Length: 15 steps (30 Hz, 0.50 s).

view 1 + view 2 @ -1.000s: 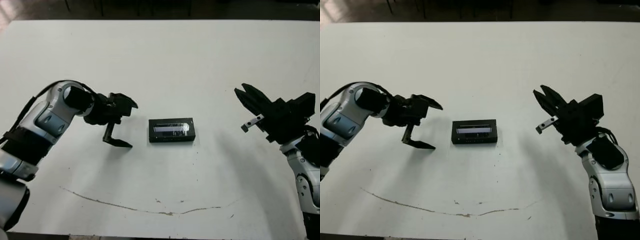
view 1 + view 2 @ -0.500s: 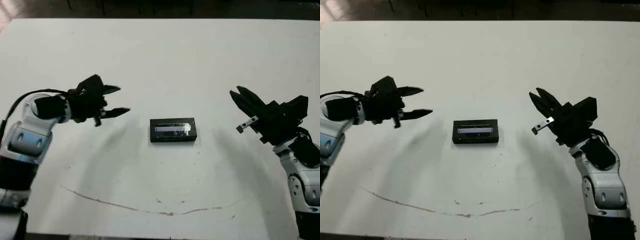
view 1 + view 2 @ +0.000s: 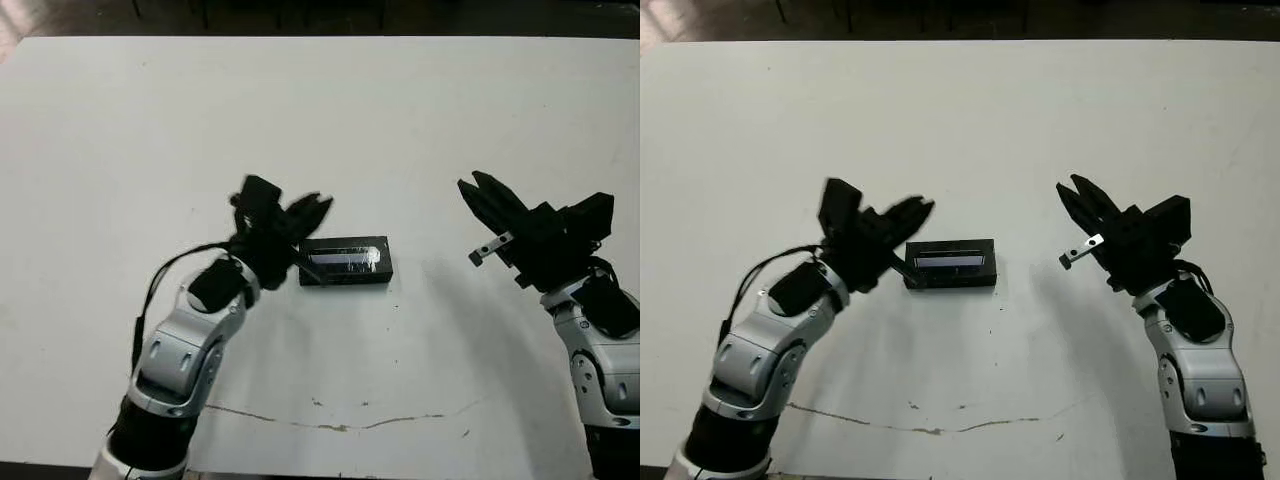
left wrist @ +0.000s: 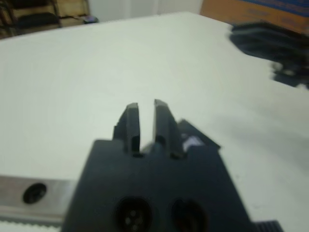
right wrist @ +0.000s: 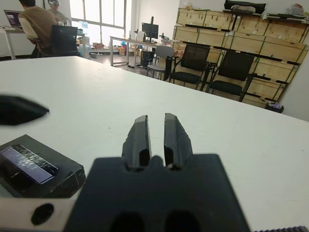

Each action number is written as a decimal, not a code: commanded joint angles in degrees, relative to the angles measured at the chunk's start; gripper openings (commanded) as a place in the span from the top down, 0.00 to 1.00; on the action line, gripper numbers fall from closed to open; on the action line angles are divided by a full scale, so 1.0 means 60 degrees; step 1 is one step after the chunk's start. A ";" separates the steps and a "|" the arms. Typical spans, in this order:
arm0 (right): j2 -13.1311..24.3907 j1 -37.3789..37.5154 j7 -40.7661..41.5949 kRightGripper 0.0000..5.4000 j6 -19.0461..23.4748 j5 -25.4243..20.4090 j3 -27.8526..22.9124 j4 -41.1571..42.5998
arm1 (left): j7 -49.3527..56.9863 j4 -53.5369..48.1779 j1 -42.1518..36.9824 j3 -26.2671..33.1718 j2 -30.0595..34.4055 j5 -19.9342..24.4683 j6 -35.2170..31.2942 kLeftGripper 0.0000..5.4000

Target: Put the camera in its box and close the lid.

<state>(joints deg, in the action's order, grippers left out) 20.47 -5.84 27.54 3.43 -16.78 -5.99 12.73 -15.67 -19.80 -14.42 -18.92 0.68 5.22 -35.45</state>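
A black oblong box lies mid-table with the lid on top, its pale strip facing up. The camera is hidden. My left gripper hovers, blurred, just above and beside the box's left end. In the left wrist view its fingers stand nearly together with nothing between them, and the lid shows just behind them. My right gripper is shut and empty, raised well to the right of the box. The right wrist view shows the lid off to one side of those fingers.
A thin brown line runs across the white table near its front edge. Beyond the table in the right wrist view are office chairs, wooden crates and a seated person.
My left arm has swung from the table's left side to the box's left end, and its fingers have gone from open to shut. The right arm has barely moved.
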 commanded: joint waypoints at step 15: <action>0.0019 0.0521 -0.0287 1.00 0.0232 0.0132 0.0000 0.0536 | 0.0753 0.0730 -0.0291 -0.0707 0.0185 -0.0275 -0.4363 1.00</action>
<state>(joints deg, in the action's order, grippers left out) 20.52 -3.75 25.74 4.10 -16.03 -6.01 16.13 -11.18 -18.68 -19.68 -22.59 -0.86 4.14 -55.92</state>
